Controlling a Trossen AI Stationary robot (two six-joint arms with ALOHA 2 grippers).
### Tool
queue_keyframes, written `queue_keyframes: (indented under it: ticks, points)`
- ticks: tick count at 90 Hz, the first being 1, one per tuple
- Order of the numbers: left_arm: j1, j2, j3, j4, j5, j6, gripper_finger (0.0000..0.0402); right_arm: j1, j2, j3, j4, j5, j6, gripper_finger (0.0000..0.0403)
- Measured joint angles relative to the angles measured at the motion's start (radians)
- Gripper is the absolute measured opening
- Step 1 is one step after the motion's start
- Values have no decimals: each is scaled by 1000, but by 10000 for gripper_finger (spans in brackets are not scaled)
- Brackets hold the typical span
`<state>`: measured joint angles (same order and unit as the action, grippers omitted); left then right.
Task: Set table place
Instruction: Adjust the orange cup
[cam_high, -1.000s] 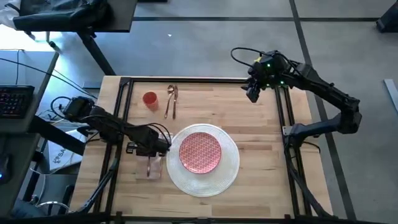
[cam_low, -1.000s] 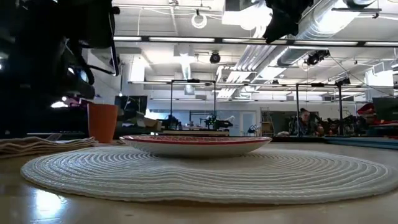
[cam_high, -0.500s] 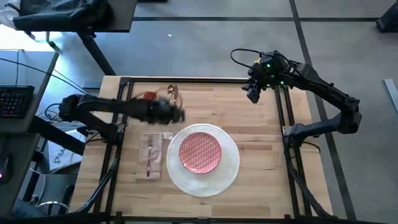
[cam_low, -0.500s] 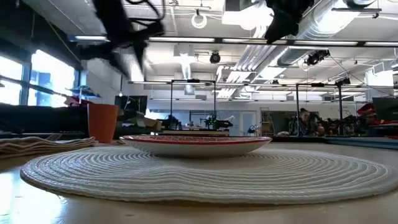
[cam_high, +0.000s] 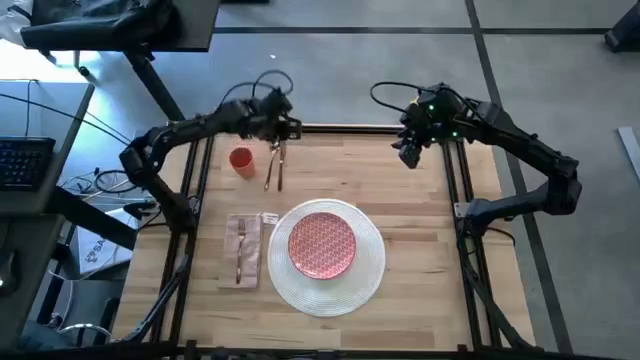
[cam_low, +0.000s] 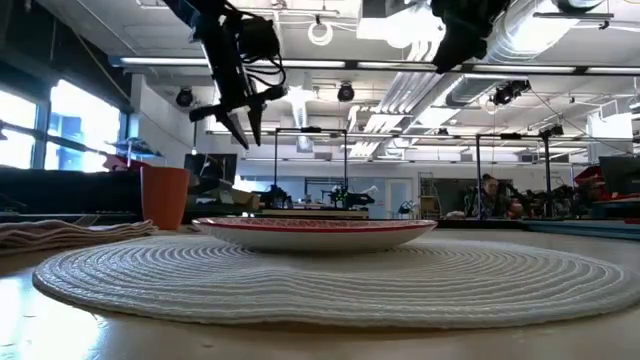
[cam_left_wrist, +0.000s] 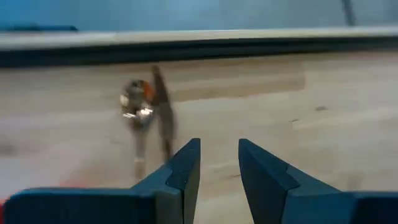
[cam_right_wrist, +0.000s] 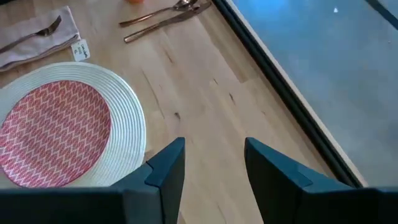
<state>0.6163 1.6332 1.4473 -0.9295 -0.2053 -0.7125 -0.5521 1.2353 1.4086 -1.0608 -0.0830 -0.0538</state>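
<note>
Above the table's (cam_high: 420, 215) far edge, the left gripper (cam_high: 281, 128) hovers over the spoon and knife (cam_high: 276, 162), fingers apart, empty; right gripper (cam_high: 407, 152) waits raised, fingers apart; plate (cam_high: 322, 244) sits on the placemat (cam_high: 372, 262)

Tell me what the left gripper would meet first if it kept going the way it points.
Probably the bare table just beside the gold cutlery; the left gripper is open and empty, though depth is unclear.
</note>
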Motion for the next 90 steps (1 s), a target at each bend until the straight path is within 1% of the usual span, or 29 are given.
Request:
queue_keyframes:
  ticks: [6, 9, 13, 20, 27, 32, 45, 57, 64, 72, 81, 90]
  points:
    - [24, 3, 74, -161, 1, 101, 90, 0, -1, 0, -4, 0, 5, 145]
    - [39, 3, 108, -250, 7, 123, 90, 0, -1, 0, -4, 0, 4, 145]
    - [67, 2, 138, -354, 39, 148, 92, 0, -1, 0, -4, 0, 4, 145]
    - [124, 2, 151, -505, 88, 174, 103, 0, -1, 0, 5, 0, 3, 145]
    - [170, 3, 134, -594, 95, 204, 120, 0, -1, 0, 25, 0, 3, 145]
    - [194, 2, 107, -599, 96, 211, 136, 0, -1, 0, 38, 0, 2, 145]
    - [246, 3, -3, -553, 114, 228, 177, 0, -1, 0, 56, 0, -5, 145]
    - [268, 4, -108, -487, 111, 222, 191, 0, -1, 0, 56, 0, 1, 145]
    - [268, 4, -158, -429, 106, 219, 189, 0, -1, 0, 56, 0, 4, 145]
    - [267, 4, -207, -373, 112, 202, 177, 0, -1, 0, 55, 0, 4, 145]
    - [267, 4, -258, -331, 116, 170, 157, 0, -1, 0, 51, 0, 11, 145]
    - [267, 4, -295, -305, 117, 164, 125, 0, -1, 0, 48, 0, 12, 145]
